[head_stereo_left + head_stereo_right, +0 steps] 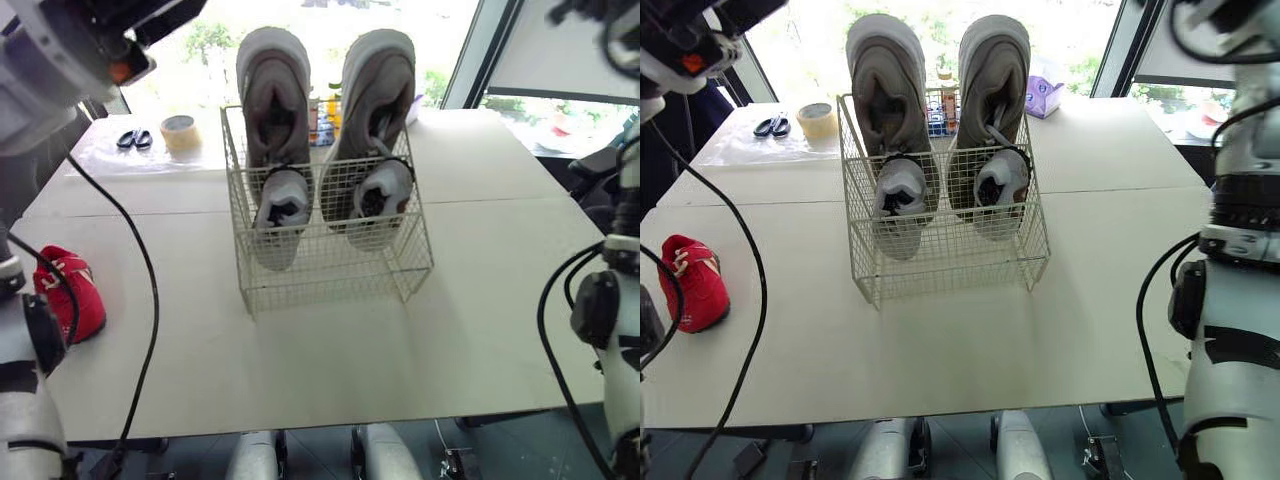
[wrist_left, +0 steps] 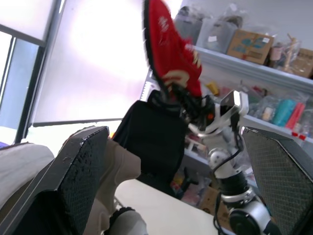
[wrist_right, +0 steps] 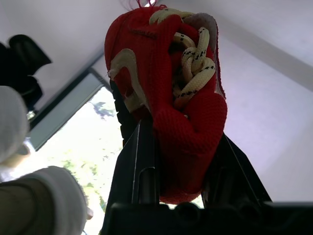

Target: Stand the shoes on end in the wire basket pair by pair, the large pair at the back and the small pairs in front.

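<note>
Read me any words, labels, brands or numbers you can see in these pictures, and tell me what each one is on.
No text here can be read.
Cardboard box: blue label, too blurred to read.
Purple pack behind the wire basket: print too small to read.
Red shoe: cream side stripe, no legible letters.

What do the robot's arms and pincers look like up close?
The left arm and right arm are pale grey shells with black round joints. The left carries a small orange mark, and loose black cables loop along both. The left pincer has two flat black fingers with finely textured pads. The right pincer is black too, with angular fingers.
</note>
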Controlling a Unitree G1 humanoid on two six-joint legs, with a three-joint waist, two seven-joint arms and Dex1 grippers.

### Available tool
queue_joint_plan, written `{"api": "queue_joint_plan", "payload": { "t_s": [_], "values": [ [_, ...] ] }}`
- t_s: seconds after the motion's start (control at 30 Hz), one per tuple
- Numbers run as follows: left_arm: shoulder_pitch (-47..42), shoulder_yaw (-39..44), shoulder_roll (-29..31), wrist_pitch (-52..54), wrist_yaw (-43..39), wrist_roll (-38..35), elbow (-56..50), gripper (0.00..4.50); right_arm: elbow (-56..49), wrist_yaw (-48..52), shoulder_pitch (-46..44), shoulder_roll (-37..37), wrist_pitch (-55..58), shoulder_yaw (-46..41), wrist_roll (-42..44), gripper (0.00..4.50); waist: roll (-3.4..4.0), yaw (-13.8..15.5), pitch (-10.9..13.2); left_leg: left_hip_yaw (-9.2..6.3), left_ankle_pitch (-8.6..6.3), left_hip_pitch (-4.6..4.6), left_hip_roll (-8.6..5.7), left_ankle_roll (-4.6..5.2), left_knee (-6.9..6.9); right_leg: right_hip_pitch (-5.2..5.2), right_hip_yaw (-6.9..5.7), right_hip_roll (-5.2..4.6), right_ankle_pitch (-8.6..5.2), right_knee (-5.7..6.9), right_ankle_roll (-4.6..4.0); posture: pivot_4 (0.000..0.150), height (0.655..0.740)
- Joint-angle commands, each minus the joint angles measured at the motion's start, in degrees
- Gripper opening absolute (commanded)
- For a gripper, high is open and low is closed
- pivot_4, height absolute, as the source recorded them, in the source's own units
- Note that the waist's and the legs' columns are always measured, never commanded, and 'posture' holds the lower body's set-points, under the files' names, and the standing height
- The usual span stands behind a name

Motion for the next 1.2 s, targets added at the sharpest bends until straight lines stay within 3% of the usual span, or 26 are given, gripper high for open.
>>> {"api": "queue_joint_plan", "payload": {
  "t_s": [0.03, 0.23, 0.53, 1.2],
  "values": [
    [-3.56, 3.88, 0.79, 3.78, -0.76, -1.71, -0.57, 4.5, -5.52, 3.46, -0.55, -0.48, -1.34, 1.32, -0.59, 0.73, -0.04, 0.14, 0.02, -0.03, 0.03, -0.03, 0.0, -0.05, 0.0, -0.01, -0.01, -0.02, 0.0, -0.04, 0.01, 0.15, 0.6609],
    [-8.24, 5.29, 2.4, 9.08, 3.13, -3.52, -0.01, 4.5, -7.49, 5.71, -0.02, 1.38, -3.39, 2.86, -0.89, 0.73, -0.07, 0.0, 0.04, -0.08, 0.04, 0.0, -0.06, -0.07, 0.05, 0.05, -0.01, -0.16, 0.01, -0.06, 0.02, 0.15, 0.6609],
    [-9.84, 6.15, 2.96, 11.84, 2.22, 1.09, 1.08, 4.5, -8.38, 5.83, 0.59, 2.33, -3.94, 3.07, -1.79, 0.73, -0.07, -0.06, 0.03, -0.11, 0.04, 0.06, -0.06, -0.08, 0.05, 0.07, -0.05, -0.16, 0.01, 0.01, 0.02, 0.15, 0.6609],
    [-3.82, 6.4, -1.17, 5.87, -13.29, 22.88, 3.07, 4.5, -6.94, 3.43, 0.18, 2.66, -6.33, 2.55, -4.12, 0.73, -0.07, -0.15, 0.03, 0.08, 0.07, 0.01, -0.04, -0.12, 0.04, 0.01, -0.06, -0.13, 0.01, 0.01, 0.02, 0.15, 0.6609]
  ]
}}
